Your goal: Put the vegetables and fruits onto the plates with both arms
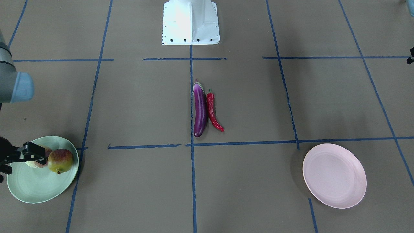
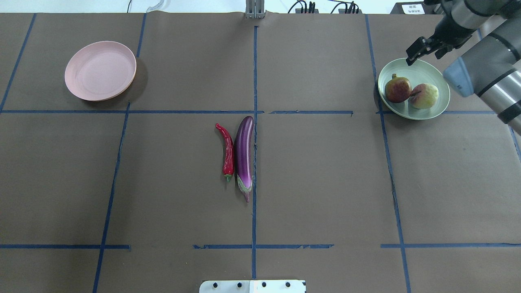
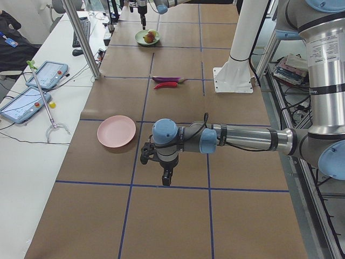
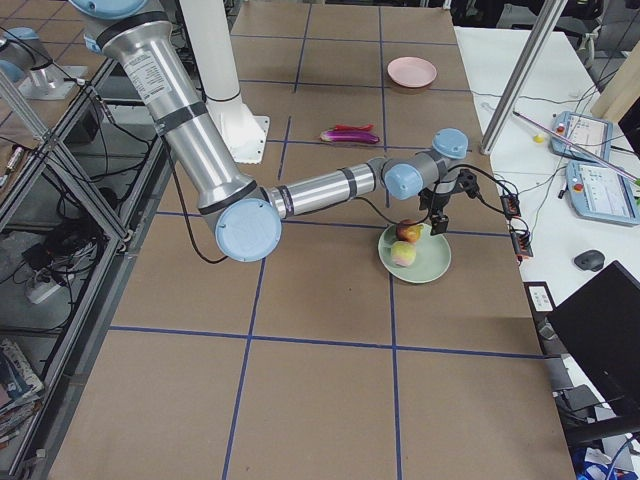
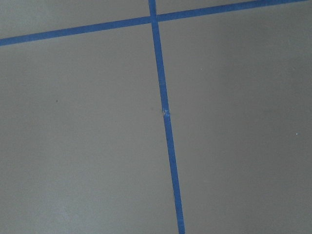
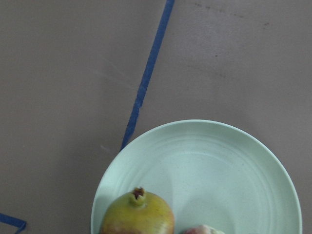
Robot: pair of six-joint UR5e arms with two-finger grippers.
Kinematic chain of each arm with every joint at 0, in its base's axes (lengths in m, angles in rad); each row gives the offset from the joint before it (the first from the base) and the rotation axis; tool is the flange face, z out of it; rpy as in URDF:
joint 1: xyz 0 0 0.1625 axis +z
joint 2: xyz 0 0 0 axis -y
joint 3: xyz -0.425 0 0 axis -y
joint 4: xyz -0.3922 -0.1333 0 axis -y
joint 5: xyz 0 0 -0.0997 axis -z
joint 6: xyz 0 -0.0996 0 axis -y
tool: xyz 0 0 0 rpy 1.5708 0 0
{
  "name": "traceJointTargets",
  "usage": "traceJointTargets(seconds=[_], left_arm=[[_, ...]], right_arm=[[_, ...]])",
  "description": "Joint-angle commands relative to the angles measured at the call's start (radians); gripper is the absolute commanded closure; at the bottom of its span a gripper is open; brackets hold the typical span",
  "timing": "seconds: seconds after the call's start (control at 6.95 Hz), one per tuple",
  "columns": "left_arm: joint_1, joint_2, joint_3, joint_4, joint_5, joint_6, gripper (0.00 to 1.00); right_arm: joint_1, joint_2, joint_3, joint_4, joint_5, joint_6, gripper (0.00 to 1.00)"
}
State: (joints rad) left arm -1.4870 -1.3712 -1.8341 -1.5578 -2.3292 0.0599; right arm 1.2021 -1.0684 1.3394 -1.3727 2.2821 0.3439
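The purple eggplant (image 1: 200, 111) and the red chili pepper (image 1: 213, 111) lie side by side at the table's middle, also in the overhead view: chili, eggplant. Both fruits sit on the mint green plate (image 2: 415, 69): the yellow-green and red one (image 2: 397, 88) and the pale pink-blushed one (image 2: 424, 96). My right gripper (image 2: 423, 51) hovers open and empty over that plate's far rim. The pink plate (image 2: 100, 70) holds nothing. My left gripper (image 3: 166, 178) shows only in the exterior left view, low over bare table near the pink plate (image 3: 116, 131); it is open.
The white robot base (image 1: 190, 22) stands at the table's robot side. Blue tape lines cross the brown table. A side table with tablets (image 3: 47, 73) and a metal post (image 3: 81, 38) runs along the operators' edge.
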Motion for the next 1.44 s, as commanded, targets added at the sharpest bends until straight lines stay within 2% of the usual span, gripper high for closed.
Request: traceJointTargets(seconds=[0.0, 0.29, 0.43, 0.58, 0.72, 1.01, 1.15, 1.29], left_arm=[[0.001, -0.090, -0.001, -0.062, -0.002, -0.008, 0.00], [0.002, -0.155, -0.001, -0.085, -0.004, -0.008, 0.00], [0.035, -0.201, -0.002, -0.077, -0.006, -0.084, 0.00], [0.090, -0.239, -0.005, -0.083, -0.028, -0.256, 0.00], [0.152, -0.326, -0.008, -0.071, -0.039, -0.411, 0.00], [0.410, -0.455, -0.033, -0.074, -0.024, -0.648, 0.00], [0.516, -0.532, -0.027, -0.074, -0.018, -0.817, 0.00], [0.624, -0.633, -0.005, -0.070, 0.079, -0.965, 0.00]], right_arm=[[0.141, -0.097, 0.062, -0.077, 0.100, -0.104, 0.00], [0.235, -0.360, 0.221, -0.077, 0.111, -0.188, 0.00], [0.285, -0.461, 0.266, -0.078, 0.111, -0.276, 0.00], [0.310, -0.541, 0.315, -0.081, 0.111, -0.299, 0.00], [0.310, -0.624, 0.390, -0.127, 0.096, -0.299, 0.00], [0.307, -0.700, 0.483, -0.161, 0.016, -0.283, 0.00], [0.307, -0.700, 0.485, -0.161, 0.017, -0.281, 0.00], [0.307, -0.700, 0.485, -0.160, 0.017, -0.281, 0.00]])
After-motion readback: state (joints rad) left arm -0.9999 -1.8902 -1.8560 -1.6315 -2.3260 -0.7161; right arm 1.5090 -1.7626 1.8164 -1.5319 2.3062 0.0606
